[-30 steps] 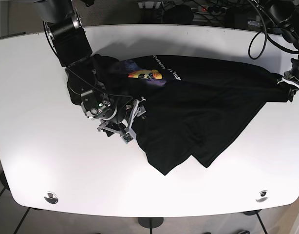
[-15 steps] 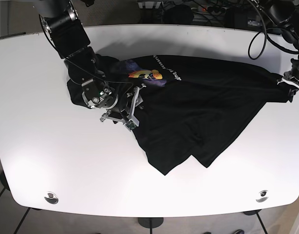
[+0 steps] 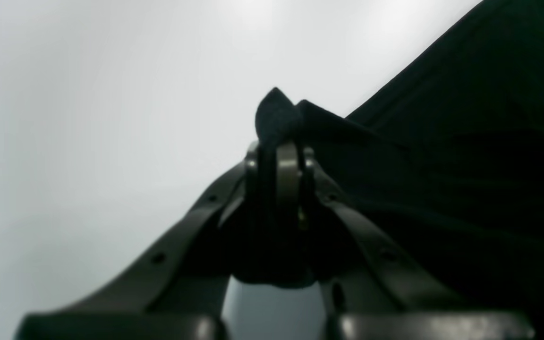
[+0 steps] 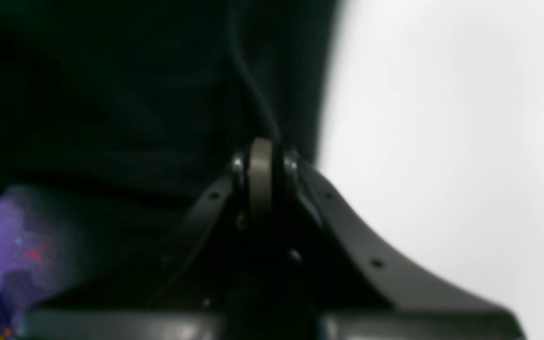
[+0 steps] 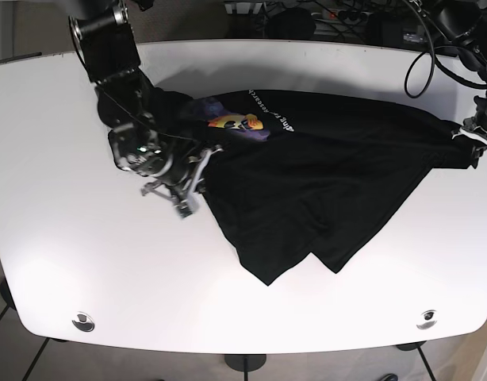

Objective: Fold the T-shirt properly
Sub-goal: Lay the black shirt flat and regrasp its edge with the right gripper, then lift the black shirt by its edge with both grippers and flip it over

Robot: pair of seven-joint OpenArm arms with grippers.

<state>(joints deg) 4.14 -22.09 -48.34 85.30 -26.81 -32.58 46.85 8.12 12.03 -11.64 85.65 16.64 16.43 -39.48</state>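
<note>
A black T-shirt (image 5: 323, 171) with a colourful print (image 5: 237, 121) lies crumpled across the white table (image 5: 69, 230). The right gripper (image 5: 182, 190) is at the shirt's left edge, on the left of the base view. In the right wrist view this gripper (image 4: 260, 148) is shut on a dark fold of the shirt (image 4: 135, 94), with the purple print (image 4: 12, 245) at the lower left. The left gripper (image 5: 470, 135) is at the shirt's far right corner. In the left wrist view it (image 3: 279, 153) is shut on a tuft of black cloth (image 3: 276, 113).
Two round metal fittings (image 5: 83, 321) (image 5: 426, 319) sit near the table's front edge. Cables (image 5: 434, 48) hang at the back right. The table's right edge lies just beyond the left gripper. Bare white table (image 3: 88, 118) shows left of the cloth.
The right gripper has moved left and slightly back across the table, leaving the shirt's left edge about where it was. The left gripper and the shirt's right corner have stayed put.
</note>
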